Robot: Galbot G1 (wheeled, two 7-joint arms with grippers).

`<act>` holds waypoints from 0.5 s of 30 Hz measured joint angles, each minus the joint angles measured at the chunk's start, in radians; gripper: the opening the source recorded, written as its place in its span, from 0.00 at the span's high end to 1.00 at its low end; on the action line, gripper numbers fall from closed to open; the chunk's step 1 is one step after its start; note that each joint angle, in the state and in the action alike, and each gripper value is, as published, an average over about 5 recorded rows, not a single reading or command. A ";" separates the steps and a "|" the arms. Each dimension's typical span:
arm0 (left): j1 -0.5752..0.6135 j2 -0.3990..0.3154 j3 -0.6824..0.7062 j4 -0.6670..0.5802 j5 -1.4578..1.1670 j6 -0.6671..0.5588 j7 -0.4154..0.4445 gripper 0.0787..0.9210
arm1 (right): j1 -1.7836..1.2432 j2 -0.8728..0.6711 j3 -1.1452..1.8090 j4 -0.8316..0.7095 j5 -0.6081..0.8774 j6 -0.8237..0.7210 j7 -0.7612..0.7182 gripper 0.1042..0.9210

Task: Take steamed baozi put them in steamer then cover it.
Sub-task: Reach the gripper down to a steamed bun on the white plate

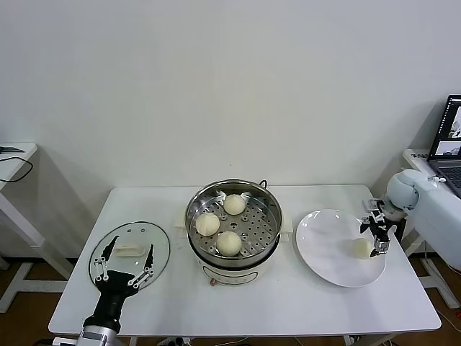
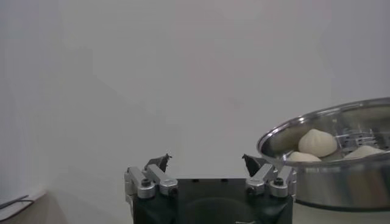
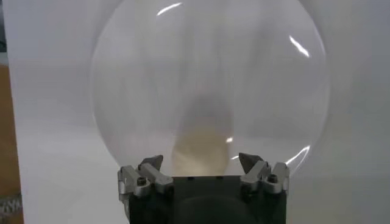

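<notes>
**Three buns loaded, one left on the plate**

Three of the four small cream-white dough baozi (image 1: pixel 228 243) sit on the perforated tray inside the round shiny stainless-steel steamer (image 1: pixel 268 204) at mid-counter. The fourth baozi (image 1: pixel 361 247) lies on the flat white plate (image 1: pixel 324 245), toward its right edge, well apart from the pot.

My right claw (image 1: pixel 378 238) hangs at that bun's right side, fingers spread wide and gripping nothing. The right wrist view confirms it: both fingertips (image 3: pixel 152 163) stand open, with the bun between and just beyond them on the plate. I judge this to be the approach for the last pick; the claw has not yet closed.

My left claw (image 1: pixel 124 268) hovers near the front-left counter edge, over the near rim of the round clear glass cover with metal rim (image 1: pixel 162 241), which lies flat on the white counter (image 1: pixel 288 303) left of the steamer. Its fingers are likewise open and empty.

Outstanding, in my assessment: grasp and transfer the fourth bun, then lift the cover by its white rectangular handle (image 1: pixel 130 250) and seat it on the pot. Roughly three quarters of loading is done; covering is untouched.
</notes>
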 measured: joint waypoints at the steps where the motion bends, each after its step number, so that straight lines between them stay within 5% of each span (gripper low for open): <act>1: 0.000 0.000 0.000 0.001 0.001 0.000 0.000 0.12 | -0.004 0.003 0.006 -0.006 -0.005 0.002 0.001 0.12; 15: -0.001 -0.001 0.002 0.011 0.006 -0.003 0.000 0.12 | -0.034 0.049 0.049 -0.064 -0.064 0.026 0.011 0.12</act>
